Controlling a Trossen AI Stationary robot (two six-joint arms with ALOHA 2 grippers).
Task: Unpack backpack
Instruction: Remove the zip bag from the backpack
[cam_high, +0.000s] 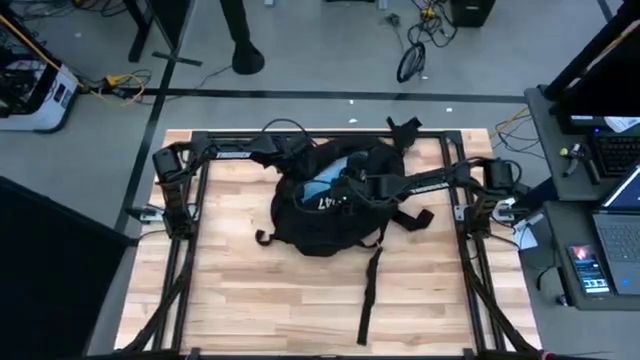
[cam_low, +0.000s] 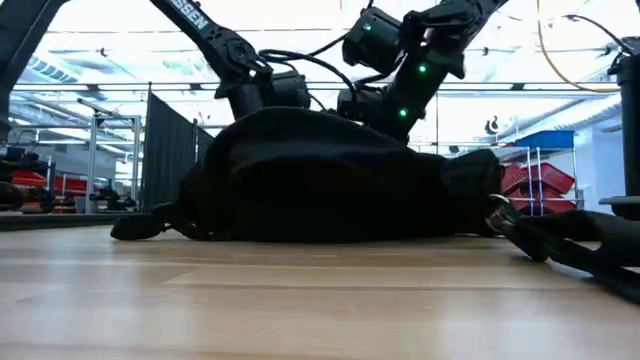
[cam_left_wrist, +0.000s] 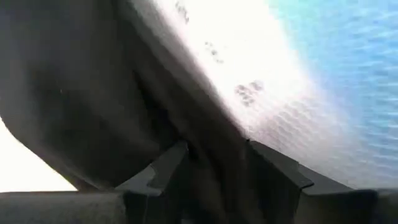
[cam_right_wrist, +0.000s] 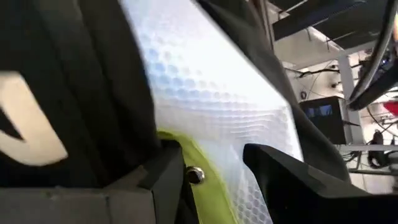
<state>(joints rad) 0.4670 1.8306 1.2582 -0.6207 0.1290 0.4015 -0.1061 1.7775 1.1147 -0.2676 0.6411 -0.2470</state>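
On the pale wooden tabletop (cam_high: 300, 300), near its far edge and about in the middle, lies the big, round, black cloth backpack (cam_high: 320, 225) with white letters on it. It lies flat, with its open top toward the far edge. One long black strap (cam_high: 368, 295) trails from the backpack toward the near edge.

Left of the backpack stands the base of the left arm. This arm stretches across to the backpack's far left side and bends down into the opening. The left gripper (cam_left_wrist: 214, 165) is inside the backpack. Its two dark fingers are a little apart, with a fold of the black cloth running between them. I think it is pinching that fold, maybe to hold the opening wide, but I cannot be sure the grip is tight.

In the middle of the backpack's opening shows a pale blue and white thing (cam_high: 322, 190) with a bumpy honeycomb skin, like a padded bag. A yellow-green edge sits just beside it.

Right of the backpack stands the base of the right arm. It reaches in low and long to the backpack's right side. The right gripper (cam_right_wrist: 214, 165) is spread open, and the padded bag sits right between its fingers, with nothing squeezed yet. So the right gripper is the one closest to the padded bag. It looks ready to close and pull the padded bag out, away from the backpack.
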